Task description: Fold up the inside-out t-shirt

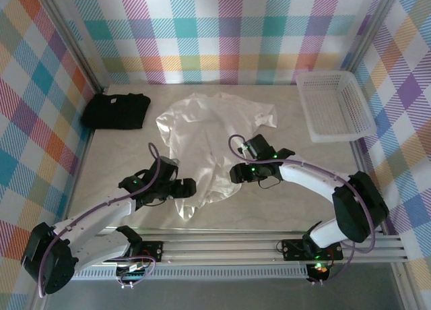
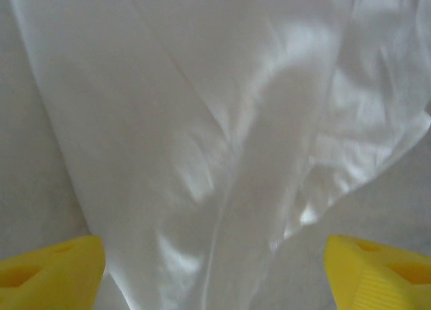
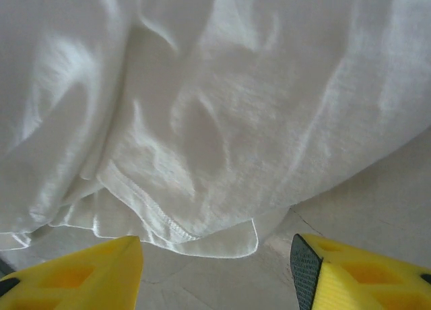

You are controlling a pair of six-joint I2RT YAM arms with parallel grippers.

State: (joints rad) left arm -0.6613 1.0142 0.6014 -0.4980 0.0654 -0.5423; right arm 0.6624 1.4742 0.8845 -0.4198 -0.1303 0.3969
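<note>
**Cream shirt rumpled on a pale table, both claws open**

Top view: the inside-out t-shirt (image 1: 209, 138) lies rumpled mid-table (image 1: 316, 165), on a pale, faintly veined top inside bright plaid walls (image 1: 222, 34). A black t-shirt (image 1: 116, 111) lies far left and a white basket (image 1: 335, 106) far right.

Left wrist: the left gripper (image 2: 215, 276) is spread wide over the cloth, gripping nothing.

Right wrist: the right gripper (image 3: 215, 269) is parted and empty, just short of the stitched hem.

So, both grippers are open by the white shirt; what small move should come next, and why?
Probably lower the right gripper onto the hem just ahead of its open jaws and close on it. The shirt lies crumpled, so its edge likely needs pulling flat before any fold.
</note>
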